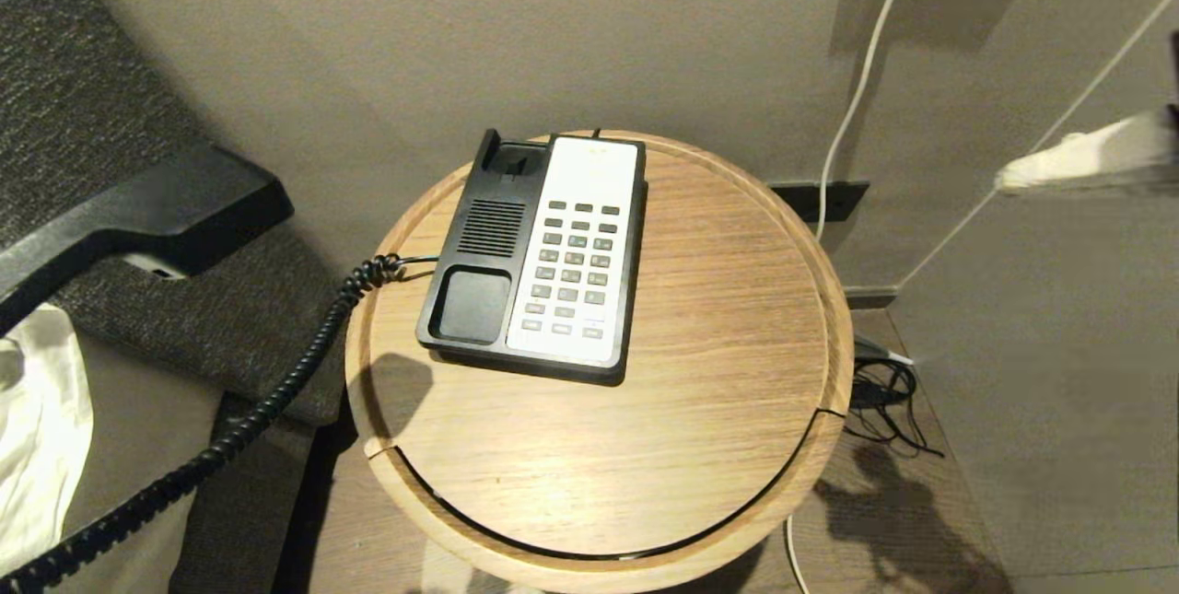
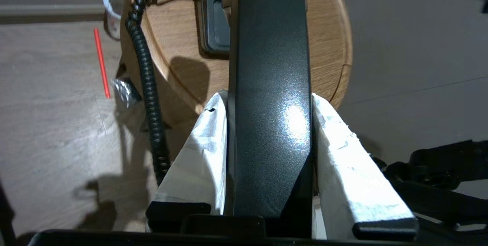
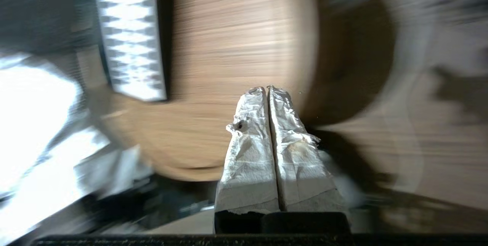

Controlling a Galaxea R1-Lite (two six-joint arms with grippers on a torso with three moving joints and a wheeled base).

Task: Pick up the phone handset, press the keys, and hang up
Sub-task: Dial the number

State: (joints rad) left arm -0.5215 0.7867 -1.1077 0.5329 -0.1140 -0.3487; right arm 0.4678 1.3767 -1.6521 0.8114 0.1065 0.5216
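Nearest the lens, left wrist view: phone handset (image 2: pixel 270 124) clamped between the two white-wrapped fingers (image 2: pixel 202 162) of the left gripper (image 2: pixel 268 103). Handset's long axis runs straight ahead out past the fingertips, toward the round wooden table (image 2: pixel 179 47). Coiled cord (image 2: pixel 146 82) hangs off that gripper's side, down from the table edge.

Head view: handset (image 1: pixel 138 216) held up in the air, well off the table on the left side, cord (image 1: pixel 276 391) trailing down and away. Left gripper itself not visible here.

Phone base (image 1: pixel 534 253) sits on the table, cradle bare. Keys (image 1: pixel 576 267) on the white faceplate face up, untouched.

Right gripper (image 1: pixel 1087 161): fingertips pressed together, holding nothing (right wrist view, (image 3: pixel 268 89)). It hovers out beyond the table's right edge, well apart from the phone.

Key relation: keys lie ahead of and across from the right gripper's closed tip, over bare wood; keypad's long axis runs front to back along the base. Right arm is free, so likely the one to press. Judged step: handset lifted, keys next.

View differences: right wrist view shows the pale faceplate (image 3: pixel 129 36) only as a smear, keys unreadable; head view alone shows the keys clearly. Left wrist view alone shows the grip.
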